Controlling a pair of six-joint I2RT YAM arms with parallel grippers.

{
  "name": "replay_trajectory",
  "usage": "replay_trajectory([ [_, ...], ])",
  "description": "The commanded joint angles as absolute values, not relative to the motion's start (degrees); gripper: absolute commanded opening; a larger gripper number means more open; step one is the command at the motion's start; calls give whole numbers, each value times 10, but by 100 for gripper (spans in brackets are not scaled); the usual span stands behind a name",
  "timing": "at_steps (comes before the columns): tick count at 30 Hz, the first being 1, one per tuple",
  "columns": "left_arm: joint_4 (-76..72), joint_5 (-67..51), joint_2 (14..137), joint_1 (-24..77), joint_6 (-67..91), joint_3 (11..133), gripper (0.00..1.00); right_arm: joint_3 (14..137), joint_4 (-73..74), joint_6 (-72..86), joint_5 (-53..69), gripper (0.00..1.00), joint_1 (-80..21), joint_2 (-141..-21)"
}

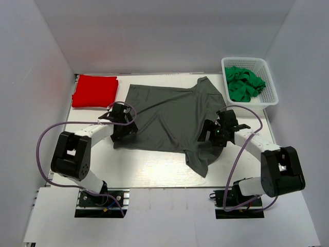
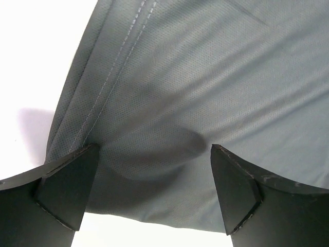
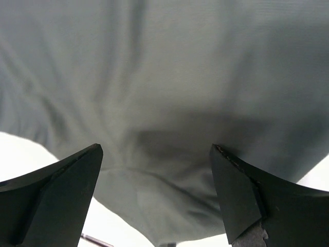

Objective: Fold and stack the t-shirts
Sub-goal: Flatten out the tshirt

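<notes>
A dark charcoal grey t-shirt (image 1: 167,118) lies spread out flat across the middle of the white table. A bright red t-shirt (image 1: 94,91) sits folded at the back left. My left gripper (image 1: 123,126) stands open over the grey shirt's left hem; in the left wrist view the stitched hem (image 2: 110,85) runs up between its fingers (image 2: 69,188). My right gripper (image 1: 215,133) stands open over the shirt's right edge, near a sleeve. The right wrist view shows only grey cloth (image 3: 169,103) between the wide fingers (image 3: 239,190), nothing gripped.
A white plastic basket (image 1: 271,93) with crumpled green cloth (image 1: 244,84) stands at the back right corner. White walls enclose the table on three sides. Purple cables loop from both arms near the table's front.
</notes>
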State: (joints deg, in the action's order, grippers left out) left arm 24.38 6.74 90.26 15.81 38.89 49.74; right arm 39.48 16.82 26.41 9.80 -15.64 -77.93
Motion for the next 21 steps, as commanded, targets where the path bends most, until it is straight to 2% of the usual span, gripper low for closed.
replay_trajectory([
  [1, 273, 92, 884, 154, 420, 469, 100, 385, 151, 267, 79, 90, -138, -795],
  [8, 317, 150, 854, 149, 447, 457, 100, 356, 169, 261, 44, 90, -106, -785],
  [13, 323, 142, 849, 149, 447, 468, 100, 356, 173, 232, 53, 90, -85, -768],
  [21, 363, 122, 788, 161, 425, 553, 100, 436, 230, 164, 103, 90, -95, -638],
])
